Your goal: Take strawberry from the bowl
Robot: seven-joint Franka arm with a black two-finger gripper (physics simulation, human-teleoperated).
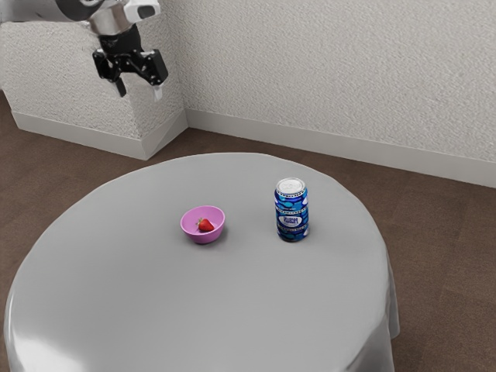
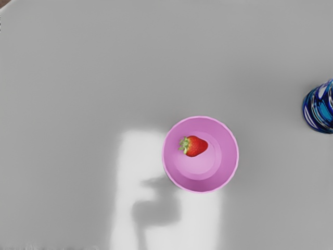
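High above the table, at the exterior view's upper left, my black gripper (image 1: 139, 89) hangs open, its two fingers well apart with nothing between them. A small pink bowl (image 1: 189, 226) stands upright on the table, with a red strawberry (image 1: 205, 225) lying inside it. In the wrist view the strawberry (image 2: 195, 146) rests against the inner side of the bowl (image 2: 225, 156), its green leaves visible at one end. My gripper touches neither of them.
A blue patterned can (image 1: 291, 213) stands upright on the round grey table (image 1: 155, 294), toward the exterior view's right from the bowl. Part of the can (image 2: 320, 108) shows in the wrist view. A wall (image 1: 333, 70) rises behind the table.
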